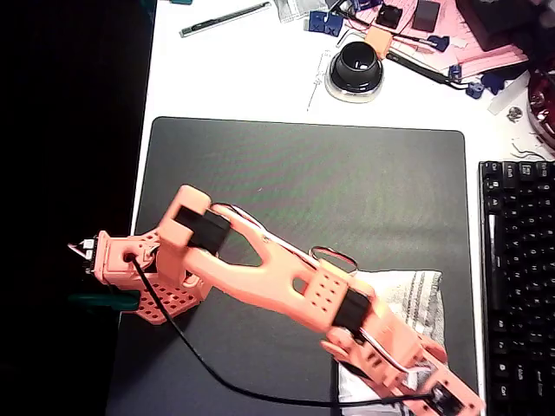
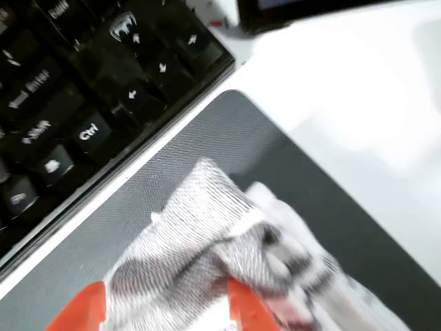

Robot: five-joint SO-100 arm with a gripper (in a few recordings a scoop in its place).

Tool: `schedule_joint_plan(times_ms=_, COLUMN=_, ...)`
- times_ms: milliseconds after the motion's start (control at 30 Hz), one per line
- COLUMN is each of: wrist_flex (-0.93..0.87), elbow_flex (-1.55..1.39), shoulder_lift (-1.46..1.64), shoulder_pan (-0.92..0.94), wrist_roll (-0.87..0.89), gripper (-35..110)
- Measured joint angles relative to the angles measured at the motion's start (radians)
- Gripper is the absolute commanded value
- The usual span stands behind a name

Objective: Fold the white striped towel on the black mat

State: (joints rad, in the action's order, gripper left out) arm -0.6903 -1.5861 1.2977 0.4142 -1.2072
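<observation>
Wrist view shows the white striped towel (image 2: 220, 248) bunched up between the two orange fingers (image 2: 251, 310) of the gripper (image 2: 165, 307), a peak of cloth rising off the black mat (image 2: 289, 158) near the mat's rounded corner, with the black keyboard (image 2: 76, 89) just beyond the mat's edge. The jaws stand well apart with fabric between them, so they look open, not clamped on a fold, though motion blur leaves this a little uncertain. From overhead, the towel (image 1: 416, 295) lies at the mat's (image 1: 303, 173) lower right, partly under the arm (image 1: 260, 269). The cloth looks light, soft and limp; it will sag and drag, so a corner or hem is the best hold.
</observation>
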Motion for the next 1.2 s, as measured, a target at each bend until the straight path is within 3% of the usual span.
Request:
schedule_joint_plan(times_ms=233, wrist_flex=-0.006, elbow_flex=0.121, shoulder_lift=-0.173, shoulder_pan=0.029, wrist_roll=-0.009, gripper=23)
schedule_joint_plan(times_ms=467, wrist_flex=-0.011, elbow_flex=-0.002, shoulder_lift=-0.032, shoulder_pan=0.020, wrist_roll=-0.009, gripper=24)
schedule_joint_plan(times_ms=900, wrist_flex=0.052, elbow_flex=-0.715, shoulder_lift=0.718, shoulder_pan=-0.094, wrist_roll=-0.127, gripper=23)
schedule_joint_plan(times_ms=1200, wrist_flex=-0.057, elbow_flex=-1.264, shoulder_lift=1.401, shoulder_pan=-0.264, wrist_roll=-0.184, gripper=9)
